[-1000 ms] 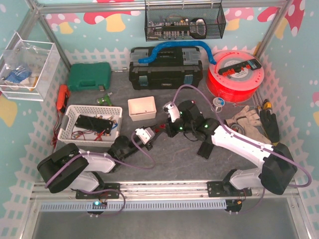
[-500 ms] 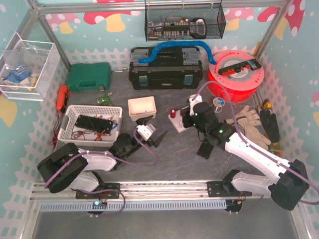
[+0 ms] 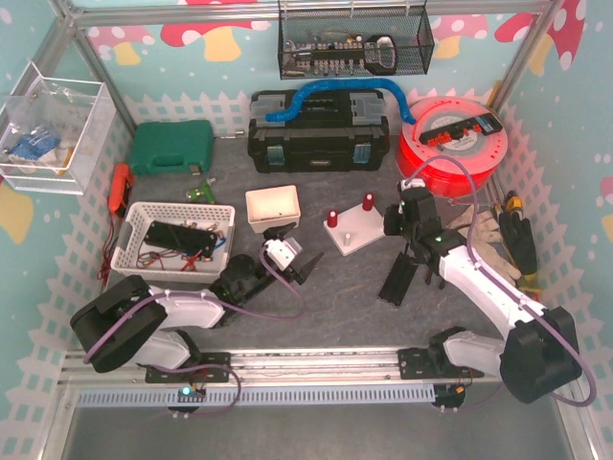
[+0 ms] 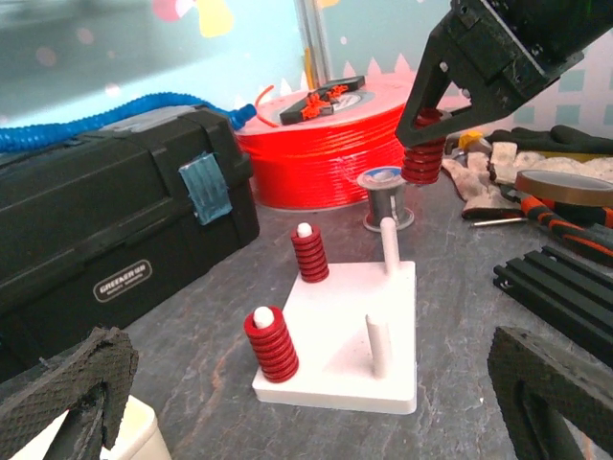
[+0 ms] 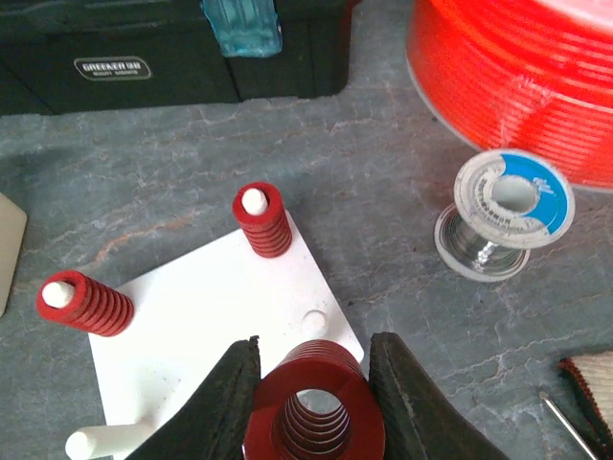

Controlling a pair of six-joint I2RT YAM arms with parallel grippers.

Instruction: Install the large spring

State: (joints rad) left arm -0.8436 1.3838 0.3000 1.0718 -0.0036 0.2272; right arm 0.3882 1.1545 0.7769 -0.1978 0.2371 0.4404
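**A:** So, starting nearest to us, what is the left gripper [image 3: 298, 249] doing?

**B:** Its fingers [image 4: 67, 393] are spread wide and hold nothing. It is raised, on the near side of the white plate [image 4: 335, 316].

**A:** And what is on the plate?

**B:** Two small springs [image 4: 271, 345] sit on the left pegs. The near right peg [image 4: 376, 345] and the far right peg [image 4: 389, 244] are both bare.

**A:** Where is the large spring?

**B:** The large spring [image 5: 314, 414] is in the air, squeezed between the two fingers of the right gripper [image 5: 314, 355]. It hangs upright above the far right peg and a little to the right of it. It is not on the peg yet.

**A:** How will it handle, do you think?

**B:** I judge it to be light but stiff. The ribbed coils should help the pads not to slip. But it is round, so it may tilt in the grip. The good place to hold it is the outer sides, as it is held now. This keeps the hole free for the peg.

**A:** And further back?

**B:** A small wire reel [image 5: 505, 213] is just right of the plate. The black toolbox [image 4: 105, 220] and the big red spool [image 3: 450, 144] are at the far side.
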